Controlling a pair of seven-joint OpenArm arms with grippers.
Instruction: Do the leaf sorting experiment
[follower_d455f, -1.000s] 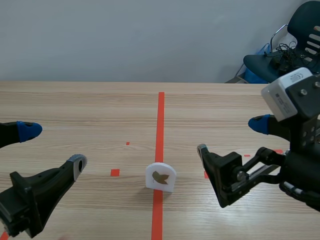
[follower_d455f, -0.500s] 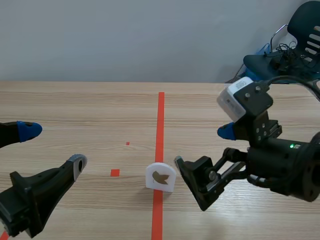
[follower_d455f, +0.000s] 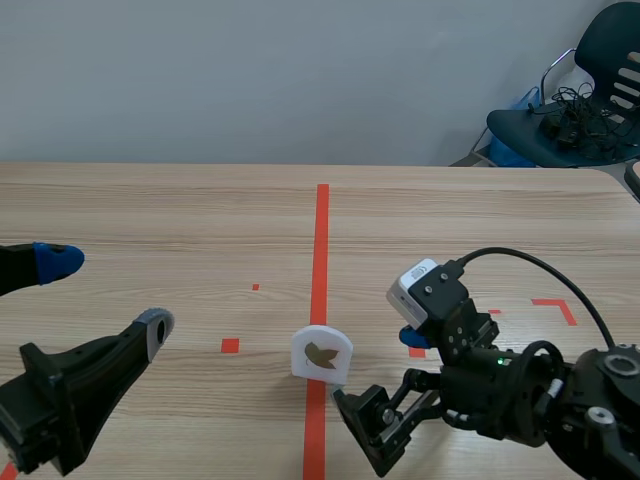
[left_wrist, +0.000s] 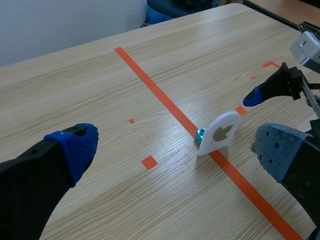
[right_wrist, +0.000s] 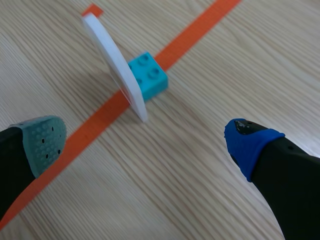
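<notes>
Checking the sort rig: where was the leaf card (follower_d455f: 322, 354)? — ops

It stood upright on the red tape line (follower_d455f: 321, 250), toward the robot's edge of the table (follower_d455f: 180, 220), with the leaf picture facing the robot. A small teal block (right_wrist: 148, 75) sat against its back, also on the line. — dev

And the right gripper (follower_d455f: 380, 367)? — ops

Spread wide, nothing in it. It sat low over the table, just beside the card on the robot's right and a bit nearer the robot. From its own camera the card was ahead of the fingers, edge-on, closer to the grey-green pad (right_wrist: 44, 141) than to the blue pad (right_wrist: 248, 140). Neither touched it. — dev

And the left gripper (follower_d455f: 105, 294)? — ops

Also wide apart and empty, well off to the left of the card. Its wrist camera saw the card ahead, nearer its grey-blue pad (left_wrist: 275, 150), with the right arm's blue fingertip (left_wrist: 252, 98) near the card's far side. — dev

Anything else in shot? — ops

A small red tape square (follower_d455f: 230, 345) left of the card, a red corner mark (follower_d455f: 555, 308) on the right, and a dark chair (follower_d455f: 580, 110) with cables past the table's far right corner. — dev
</notes>
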